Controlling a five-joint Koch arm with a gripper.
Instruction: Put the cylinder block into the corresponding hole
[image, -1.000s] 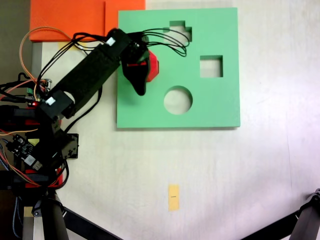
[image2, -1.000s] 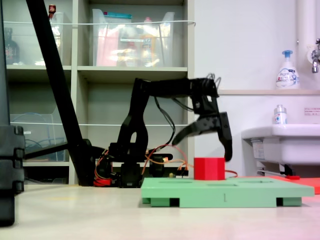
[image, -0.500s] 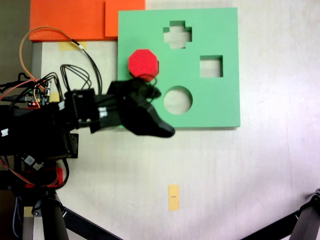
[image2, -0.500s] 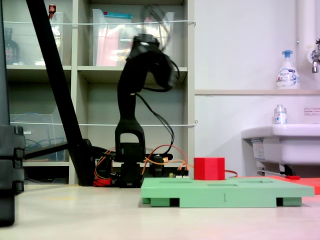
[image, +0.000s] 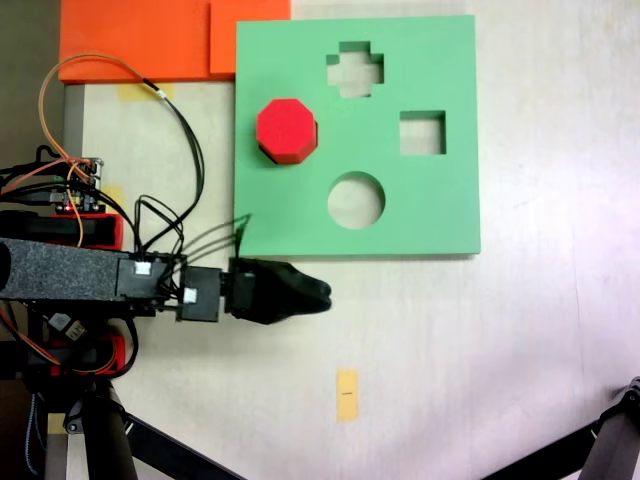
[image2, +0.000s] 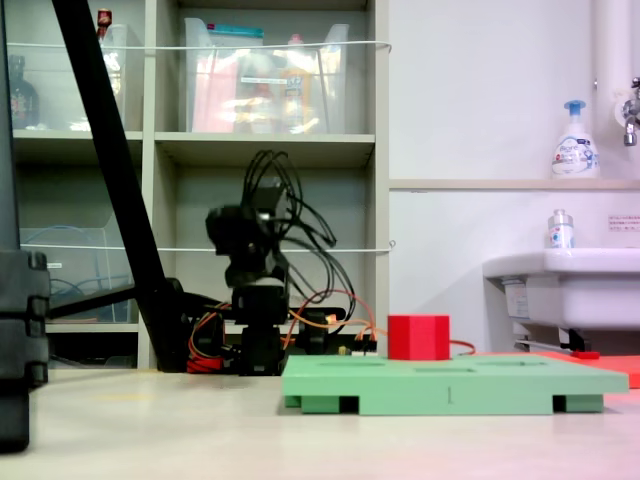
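Note:
The red cylinder block (image: 287, 130) stands on the upper left part of the green foam board (image: 440, 215), with nothing holding it. From the side, the block (image2: 419, 337) rises well above the board (image2: 450, 385). The corresponding hole is hidden under the block. My gripper (image: 322, 292) lies low over the table, just below the board's lower left corner, pointing right and well clear of the block. Its jaws are stacked as seen from above, so their gap stays hidden. In the side view the folded arm (image2: 255, 300) faces the camera.
The board also has a cross cutout (image: 355, 68), a square cutout (image: 422, 133) and a round cutout (image: 356, 200). Orange foam sheets (image: 150, 40) lie at the top left. A yellow tag (image: 347, 394) marks the table. Tripod legs (image: 150, 440) cross the bottom corners.
The arm let go of the block, lifted away from it, swung off the board and folded down over the table. The red block stays in place.

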